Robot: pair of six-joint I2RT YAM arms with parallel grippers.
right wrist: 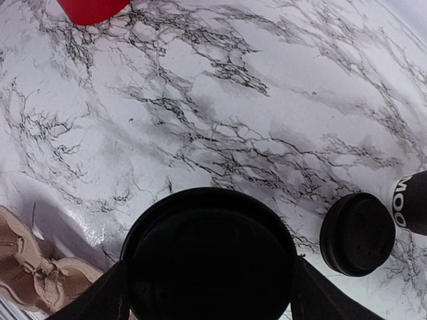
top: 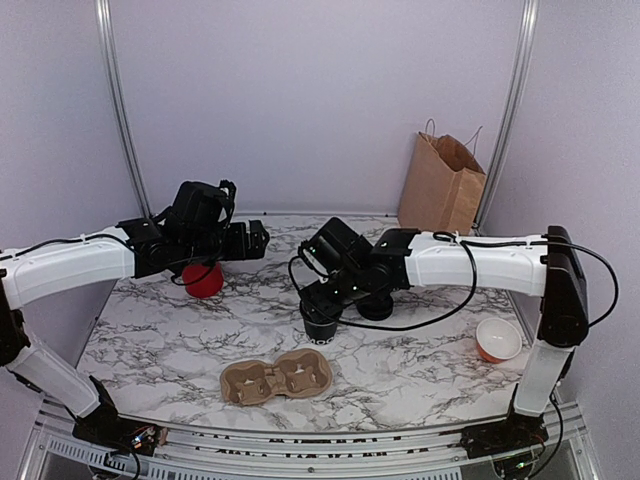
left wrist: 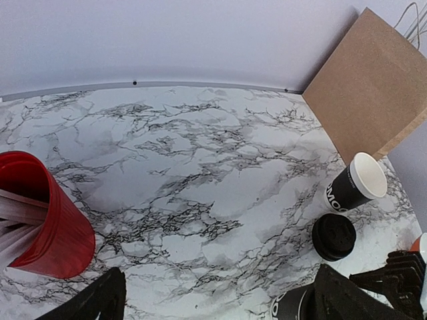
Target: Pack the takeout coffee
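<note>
open room: you've got bare marble counter along the near edge, between the cardboard cup carrier and the right edge. There's another wide bare stretch along the far edge.
crowded bits: paper bag in the far right corner, orange bowl by the right edge, and a red cup with white sticks on the left half. A loose black lid and an open black cup sit just on the coffee's right-edge side.
right hand: comes in from the right edge and points down over the coffee. Its fingers are apart, one on each side of the lid and right up at its rim. Can't tell if they're actually squeezing.
left hand: hangs over the left half, near the red cup, spread wide with nothing in it.
takeout coffee: near the counter's middle, just on the far-edge side of the carrier.
axis: upright, lid on top, long axis vertical, white print facing the near edge.
</note>
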